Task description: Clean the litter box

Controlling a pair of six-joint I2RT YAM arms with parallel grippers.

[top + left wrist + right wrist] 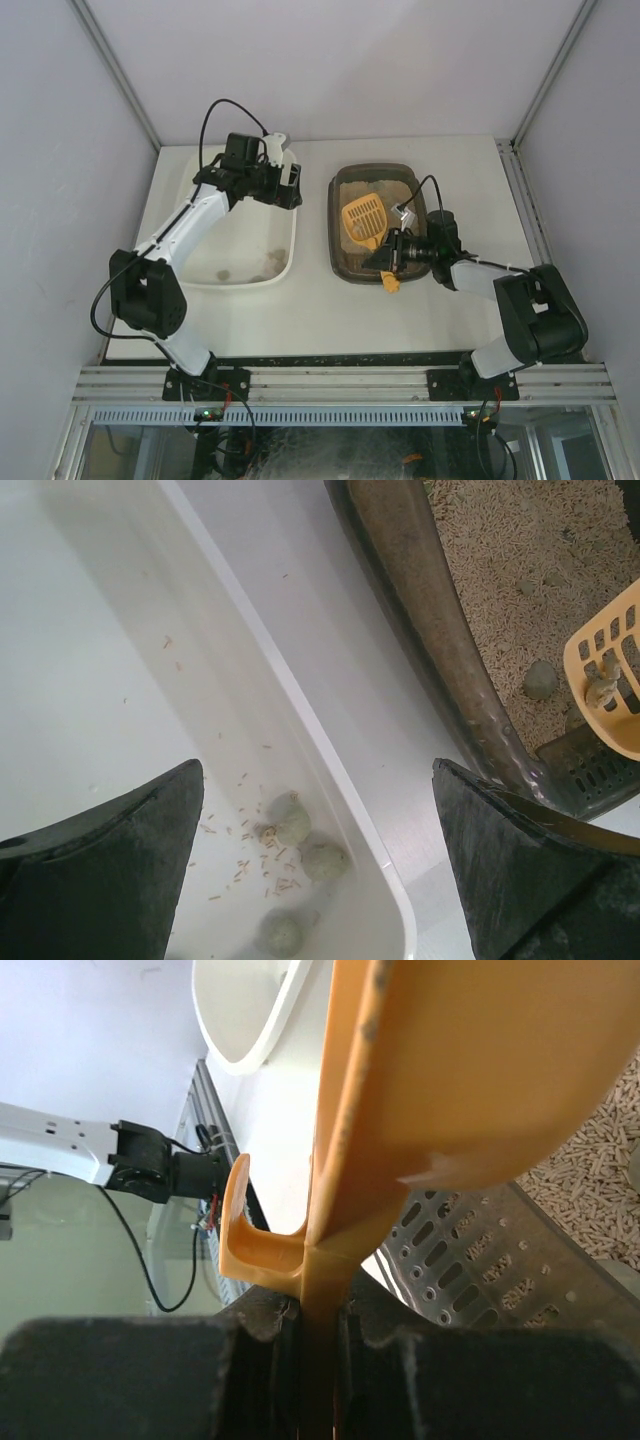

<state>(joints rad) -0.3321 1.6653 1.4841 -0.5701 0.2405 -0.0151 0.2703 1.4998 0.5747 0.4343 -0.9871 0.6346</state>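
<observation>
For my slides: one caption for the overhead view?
Right gripper holds a yellow scoop over the litter box; left gripper hangs above the white tub.

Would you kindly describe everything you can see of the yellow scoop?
The scoop is yellow-orange plastic, with a slotted head and a flat handle ending in a small hook. The right end effector is shut on the handle, holding the head over the litter inside the litter box, hook end past the near rim. Whether the head touches the litter is unclear.

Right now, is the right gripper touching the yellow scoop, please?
Touching: the right wrist view shows the right gripper clamped on the yellow scoop at its handle.
</observation>
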